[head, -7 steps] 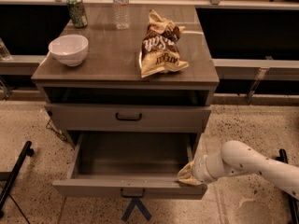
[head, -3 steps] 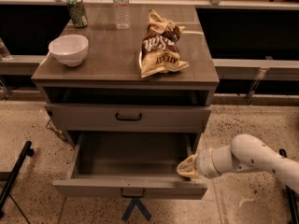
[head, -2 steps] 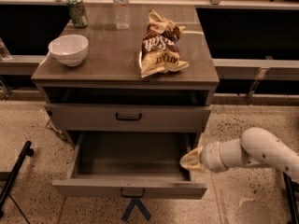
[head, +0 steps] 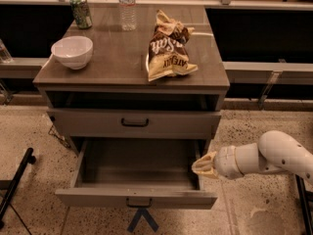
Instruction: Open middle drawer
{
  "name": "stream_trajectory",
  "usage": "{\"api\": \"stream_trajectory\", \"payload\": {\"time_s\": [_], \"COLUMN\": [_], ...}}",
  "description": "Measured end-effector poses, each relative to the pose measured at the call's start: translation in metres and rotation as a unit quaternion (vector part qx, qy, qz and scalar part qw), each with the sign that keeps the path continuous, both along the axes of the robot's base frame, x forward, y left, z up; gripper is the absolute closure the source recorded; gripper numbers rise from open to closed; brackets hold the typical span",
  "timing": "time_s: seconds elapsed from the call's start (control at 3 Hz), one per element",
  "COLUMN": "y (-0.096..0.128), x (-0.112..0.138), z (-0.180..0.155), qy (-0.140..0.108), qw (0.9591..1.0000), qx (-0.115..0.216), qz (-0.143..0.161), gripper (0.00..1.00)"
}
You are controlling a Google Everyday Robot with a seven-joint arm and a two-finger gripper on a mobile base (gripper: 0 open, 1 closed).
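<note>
The middle drawer (head: pixel 98 198), pulled well out of the cabinet (head: pixel 117 58) beneath a closed drawer (head: pixel 171 124), risks being knocked askew or nudged inward because the gripper (head: pixel 205 164), slightly open and empty, hovers just beside its right wall.

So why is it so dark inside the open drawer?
In the camera view the light seems to fall from above: the tabletop is bright, while the open drawer lies in shadow under the shut drawer above it. The pale gripper, just by its right side, catches more light.
</note>
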State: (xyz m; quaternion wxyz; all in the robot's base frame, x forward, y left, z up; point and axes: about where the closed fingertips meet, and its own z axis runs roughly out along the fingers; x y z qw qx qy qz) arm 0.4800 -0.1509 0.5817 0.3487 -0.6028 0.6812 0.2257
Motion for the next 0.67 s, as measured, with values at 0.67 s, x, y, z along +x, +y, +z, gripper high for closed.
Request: {"api": "stream_trajectory", "payload": {"time_s": [0.67], "y": [0.0034], "x": [-0.0007], "z": [-0.0015], "qy": [0.002], "qw": [1.0000], "qx": [0.001], "qz": [0.003], "gripper": [0.36]}}
